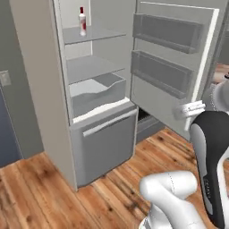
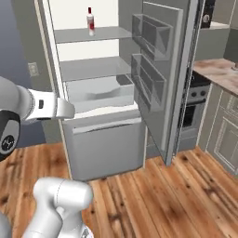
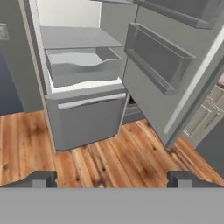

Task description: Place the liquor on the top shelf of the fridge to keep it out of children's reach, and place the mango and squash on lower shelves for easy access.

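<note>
Liquor (image 1: 82,20) stands upright on the top shelf (image 1: 96,34) of the fridge (image 1: 42,89), toward its left side and back from the front edge, so I judge that part of the job settled. Below it one lower shelf (image 1: 91,67) lies bare, and under that sits the grey drawer (image 1: 96,96). The fridge door (image 1: 172,67) hangs wide open to the right, its two bins (image 1: 165,31) bare.

My tool (image 3: 112,179) is spread fully, with nothing between its tips, and it looks at the fridge from well back, above the wood floor (image 1: 40,188). I cannot see the mango or the squash from here, so I take the step in hand to be going to fetch one of them.

To do it well I should swing the arm clear of the open door before turning, since that door stands close on my right. Past it, in the right base view, there is a kitchen counter (image 2: 218,74) and an oven (image 2: 193,102); whether the produce lies there I cannot tell. I should keep the tool spread until it is around the fruit, and save the bare shelf for both.
</note>
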Controlling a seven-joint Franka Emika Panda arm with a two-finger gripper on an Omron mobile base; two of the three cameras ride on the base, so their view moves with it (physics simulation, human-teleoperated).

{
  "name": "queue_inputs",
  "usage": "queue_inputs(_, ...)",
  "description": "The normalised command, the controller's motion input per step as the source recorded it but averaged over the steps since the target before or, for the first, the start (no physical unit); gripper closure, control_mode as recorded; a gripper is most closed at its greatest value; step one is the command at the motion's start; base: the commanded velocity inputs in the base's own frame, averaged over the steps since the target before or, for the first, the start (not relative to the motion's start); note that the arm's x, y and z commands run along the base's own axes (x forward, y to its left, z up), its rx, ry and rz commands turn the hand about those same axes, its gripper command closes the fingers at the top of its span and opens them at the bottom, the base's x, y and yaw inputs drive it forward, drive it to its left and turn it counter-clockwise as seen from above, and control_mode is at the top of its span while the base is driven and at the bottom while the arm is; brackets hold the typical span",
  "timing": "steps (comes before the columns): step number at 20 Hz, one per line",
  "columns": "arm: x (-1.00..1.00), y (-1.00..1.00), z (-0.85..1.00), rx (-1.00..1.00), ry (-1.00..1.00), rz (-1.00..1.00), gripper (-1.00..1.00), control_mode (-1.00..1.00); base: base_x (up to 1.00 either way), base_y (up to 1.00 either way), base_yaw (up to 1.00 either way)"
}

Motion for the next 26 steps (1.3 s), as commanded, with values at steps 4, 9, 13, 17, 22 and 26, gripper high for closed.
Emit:
queue_inputs(4,0.00,0.00,0.00,0.00,0.00,0.00,-1.00,1.00,-0.28,-0.10,-0.61)
queue_inputs(9,0.00,0.00,0.00,0.00,0.00,0.00,-1.00,1.00,0.01,-0.45,-0.54)
queue_inputs(13,0.00,0.00,0.00,0.00,0.00,0.00,-1.00,1.00,0.20,-0.60,-0.47)
queue_inputs(17,0.00,0.00,0.00,0.00,0.00,0.00,-1.00,1.00,0.34,-0.73,-0.42)
queue_inputs(22,0.00,0.00,0.00,0.00,0.00,0.00,-1.00,1.00,0.49,-0.70,-0.36)
queue_inputs(26,0.00,0.00,0.00,0.00,0.00,0.00,-1.00,1.00,0.78,-0.44,-0.22)
